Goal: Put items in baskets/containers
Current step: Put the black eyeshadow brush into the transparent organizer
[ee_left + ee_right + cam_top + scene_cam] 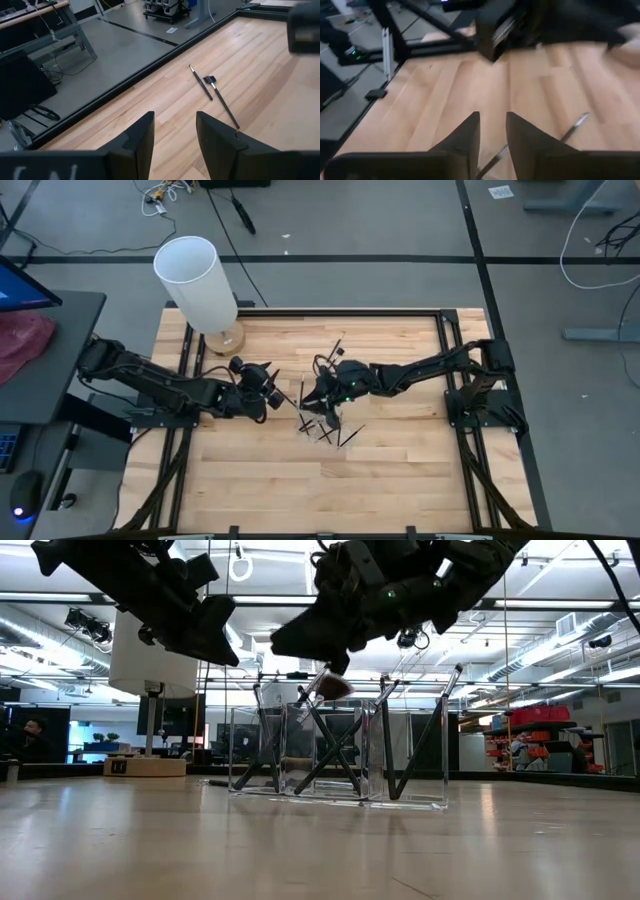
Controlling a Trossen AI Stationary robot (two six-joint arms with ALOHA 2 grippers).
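Low view: right end effector (335,662) just above brushes (330,740) in clear holder (410,802)

Pale honey wood table (400,480), striped plank by plank, framed by a black rail. Just below the black right gripper (308,402), the clear holder (340,755) shows see-through walls with black makeup brushes (330,740) crossed inside, 1 with a reddish-brown bristle tip. Ahead of the black left gripper (174,137), 2 black brushes (212,95) on the wood. Beyond it, a white cylinder (196,280) on a light wooden base. Grey floor (400,220) around.
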